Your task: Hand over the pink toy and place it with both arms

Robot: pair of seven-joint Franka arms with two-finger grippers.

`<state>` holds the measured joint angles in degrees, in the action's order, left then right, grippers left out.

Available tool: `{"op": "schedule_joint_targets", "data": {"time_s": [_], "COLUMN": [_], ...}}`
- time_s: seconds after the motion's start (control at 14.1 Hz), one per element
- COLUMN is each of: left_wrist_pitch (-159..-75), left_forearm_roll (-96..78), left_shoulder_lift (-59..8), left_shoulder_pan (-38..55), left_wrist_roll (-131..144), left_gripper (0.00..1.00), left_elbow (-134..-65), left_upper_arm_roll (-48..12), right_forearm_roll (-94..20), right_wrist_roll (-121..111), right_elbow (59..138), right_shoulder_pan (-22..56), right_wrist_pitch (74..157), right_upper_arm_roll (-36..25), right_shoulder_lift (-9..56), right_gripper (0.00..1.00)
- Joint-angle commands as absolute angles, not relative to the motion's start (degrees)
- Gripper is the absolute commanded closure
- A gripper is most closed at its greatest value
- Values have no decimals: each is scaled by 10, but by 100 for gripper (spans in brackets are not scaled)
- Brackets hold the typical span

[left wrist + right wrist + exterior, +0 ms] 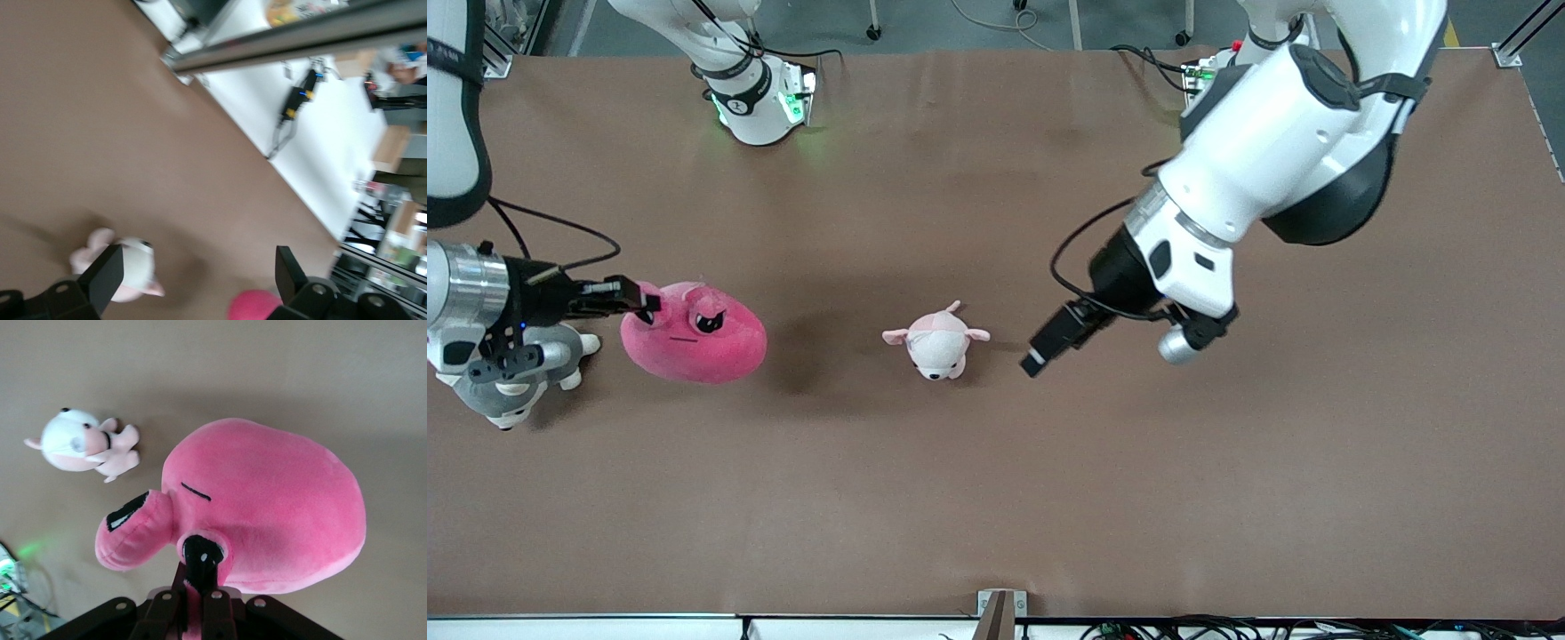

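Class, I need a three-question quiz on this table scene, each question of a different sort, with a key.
1. True or false: the right claw is shut on the pink toy.
2. Multiple choice: the left claw is
A. gripping the grey-and-white dog
B. open in the air, beside the pale pink-and-white plush, holding nothing
C. shut on a red ball
3. Fill in: the grey-and-white plush dog lies toward the ____ arm's end of the table.

Key
1. True; the right wrist view shows the fingers pinched on the toy.
2. B; the left wrist view shows its fingers spread.
3. right
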<state>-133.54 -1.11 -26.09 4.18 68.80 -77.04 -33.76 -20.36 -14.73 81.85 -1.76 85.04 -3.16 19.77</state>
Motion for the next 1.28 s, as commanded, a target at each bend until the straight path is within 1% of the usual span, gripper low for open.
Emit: {"op": "schedule_joint_targets", "data": {"time_s": [0.0,0.21,0.43,0.64,0.85,1.21], "left_wrist_pitch": [-1255,-1193,-1097,-1075,-1033,-970], "left_forearm_roll": [1,3,118,151,151,149], "left_shoulder_lift": [-255,-256,-256,-258,-252,-201], "left_shoulder_pan": [1,-46,-60,-86,-133,-206], "left_wrist_roll": [635,531,512,477,354,190], "left_gripper": [0,0,0,0,0,0], "left_elbow": [-781,-791,-789,-793,-790,-788], "left_upper_arm_roll": [-340,-340,-341,-341,-341,-345], "right_forearm_roll": [-193,-196,-200,-202,-220,-222], "right_wrist_roll": [-221,-286,-355,-427,-431,-436], "right_elbow": [794,795,794,794,794,794], "right_shoulder_pan": [-54,-72,-91,-109,-110,-118], "right_wrist_pitch": [860,874,881,882,881,881], "right_upper_arm_roll": [-23,-22,-21,-21,-21,-21], "right_shoulder_lift": [239,264,297,328,336,349], "right_gripper": [100,99,99,99,99,99]}}
